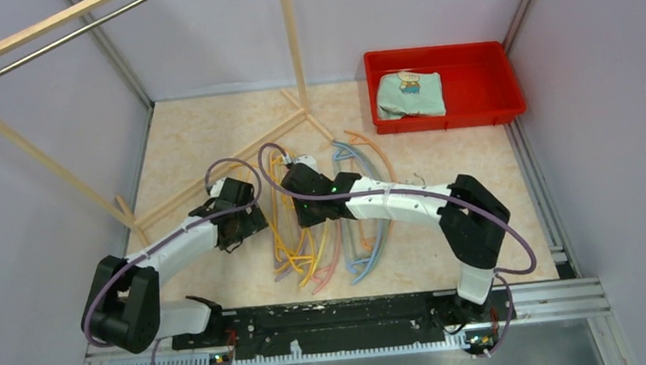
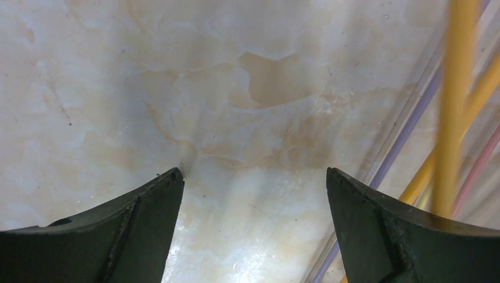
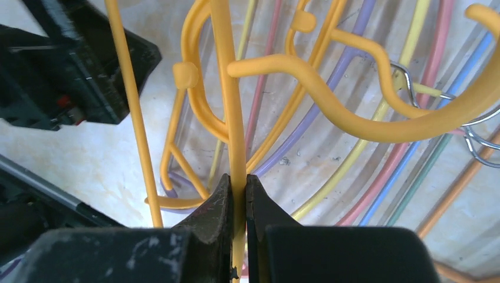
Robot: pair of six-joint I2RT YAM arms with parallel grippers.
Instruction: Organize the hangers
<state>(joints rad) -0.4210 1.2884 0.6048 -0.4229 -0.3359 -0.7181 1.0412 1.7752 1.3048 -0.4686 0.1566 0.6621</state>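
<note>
Several thin plastic hangers (image 1: 356, 246) in yellow, orange, pink, purple, blue and green lie in a loose pile on the marbled table, mid-view. My right gripper (image 1: 302, 204) is over the left part of the pile. In the right wrist view it (image 3: 237, 180) is shut on the straight bar of a yellow-orange hanger (image 3: 227, 88), with other hangers and small metal hooks (image 3: 407, 79) beneath. My left gripper (image 1: 242, 225) is just left of the pile, open and empty (image 2: 253, 174) low over bare table, with a yellow hanger bar (image 2: 454, 88) at its right.
The pale wooden rack frame (image 1: 213, 179) stands at the left with its metal rail (image 1: 69, 37) high at the top left. A red tray (image 1: 505, 87) holding a folded pale-green cloth (image 1: 410, 94) sits at the back right. Walls close in the table.
</note>
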